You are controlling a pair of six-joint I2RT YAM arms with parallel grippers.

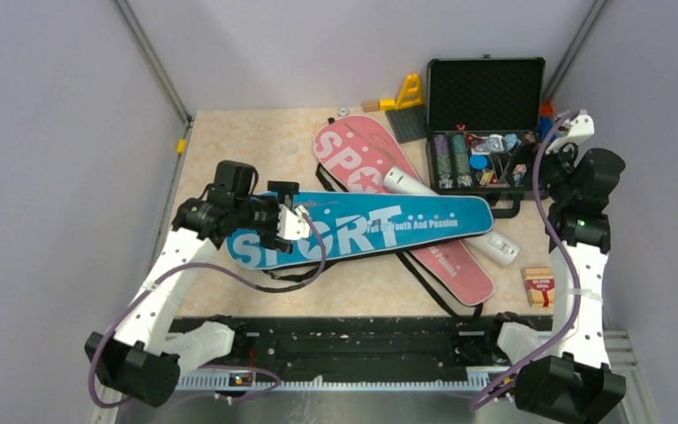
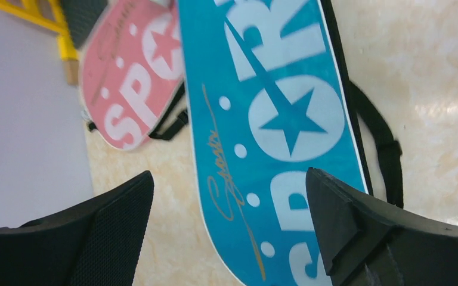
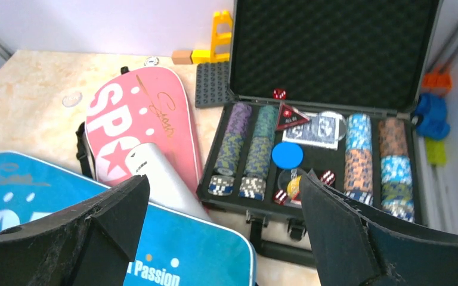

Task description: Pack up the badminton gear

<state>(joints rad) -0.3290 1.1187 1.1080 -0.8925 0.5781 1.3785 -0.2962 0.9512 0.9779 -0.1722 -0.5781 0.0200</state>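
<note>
A blue "SPORT" cover [image 1: 362, 230] lies across a pink "SPORT" cover [image 1: 366, 163] in the middle of the table. A white tube [image 1: 406, 184] lies on the pink cover, passes under the blue cover's narrow end and shows again at the right. My left gripper [image 1: 296, 225] hovers open and empty over the blue cover's wide end [image 2: 286, 119]; the pink cover [image 2: 131, 77] lies beyond. My right gripper [image 1: 558, 141] is open and empty, raised at the right, facing the tube [image 3: 155, 176], the pink cover [image 3: 137, 125] and the blue cover [image 3: 185, 244]. No rackets or shuttlecocks are visible.
An open black case of poker chips [image 1: 485, 132] stands at the back right, close to the right arm. A yellow toy [image 1: 409, 91] and a grey studded plate [image 1: 406, 124] sit left of it. A small red and white box [image 1: 538, 287] lies near the right front. Black straps trail under the covers.
</note>
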